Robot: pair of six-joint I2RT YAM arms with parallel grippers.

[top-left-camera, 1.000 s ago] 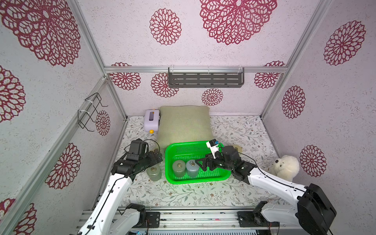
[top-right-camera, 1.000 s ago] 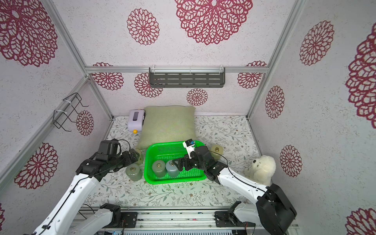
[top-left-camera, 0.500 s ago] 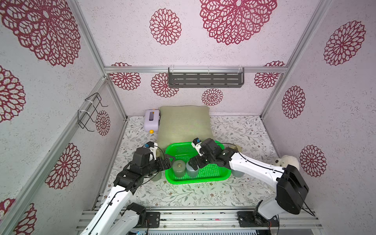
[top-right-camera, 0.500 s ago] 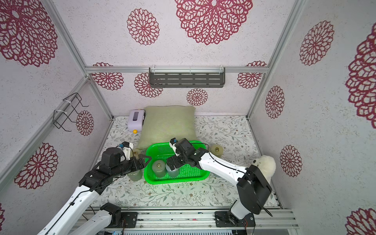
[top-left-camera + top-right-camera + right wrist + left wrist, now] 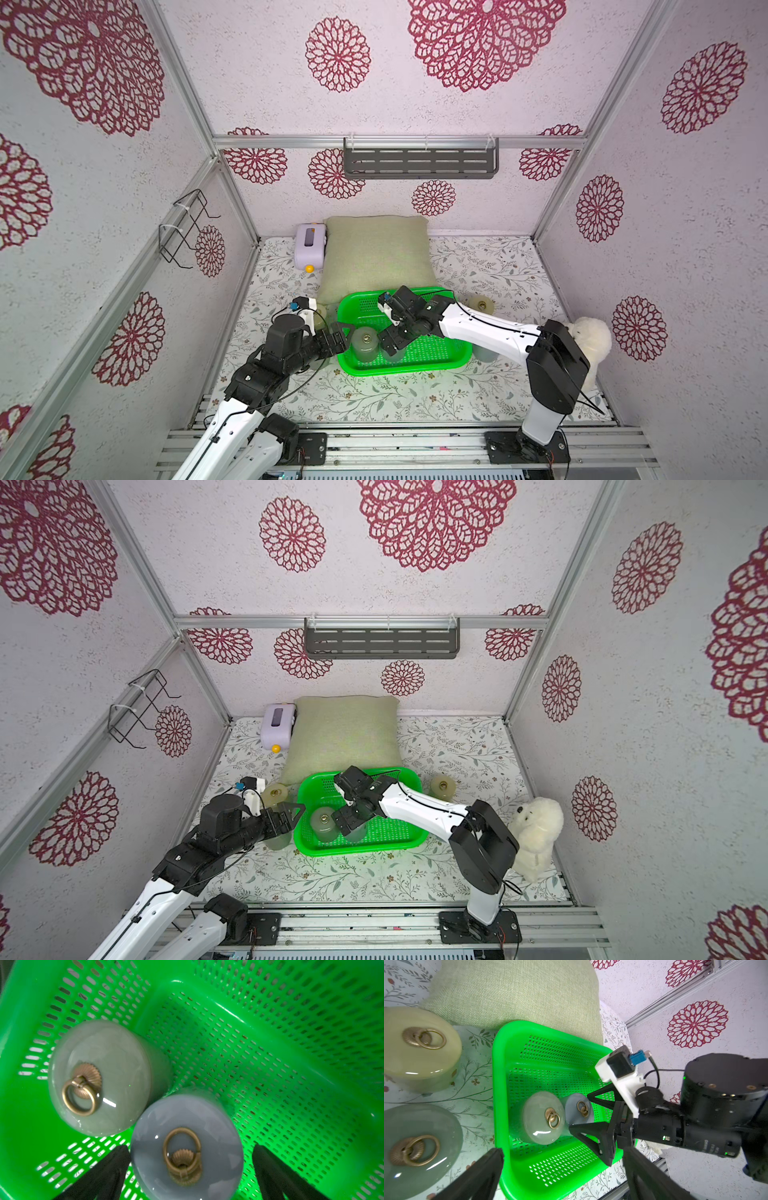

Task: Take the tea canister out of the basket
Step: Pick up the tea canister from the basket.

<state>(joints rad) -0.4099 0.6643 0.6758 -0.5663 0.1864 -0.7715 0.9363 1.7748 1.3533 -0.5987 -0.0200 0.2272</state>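
The bright green basket [image 5: 415, 368] [image 5: 365, 850] sits at the table's front middle with two tea canisters upright in it, touching each other. One is grey-green [image 5: 365, 338] [image 5: 537, 1126] [image 5: 116, 1064], the other blue-grey [image 5: 574, 1113] [image 5: 218, 1126], each with a brass ring on its lid. My right gripper [image 5: 395, 336] [image 5: 351, 816] [image 5: 191, 1155] is open, reaching down into the basket with one finger on each side of the blue-grey canister. My left gripper [image 5: 343, 330] [image 5: 293, 810] [image 5: 562, 1167] is open and holds nothing, hovering at the basket's left rim.
Outside the basket stand a cream canister [image 5: 419, 1049] and a green one [image 5: 419, 1147] on its left, and a cream one [image 5: 482, 305] on its right. A pillow [image 5: 374, 253] lies behind, with a lilac box [image 5: 309, 247] beside it. A white plush [image 5: 590, 345] sits far right.
My right gripper has swung left across the basket and come down around the blue-grey canister. My left gripper has moved right, up to the basket's left rim.
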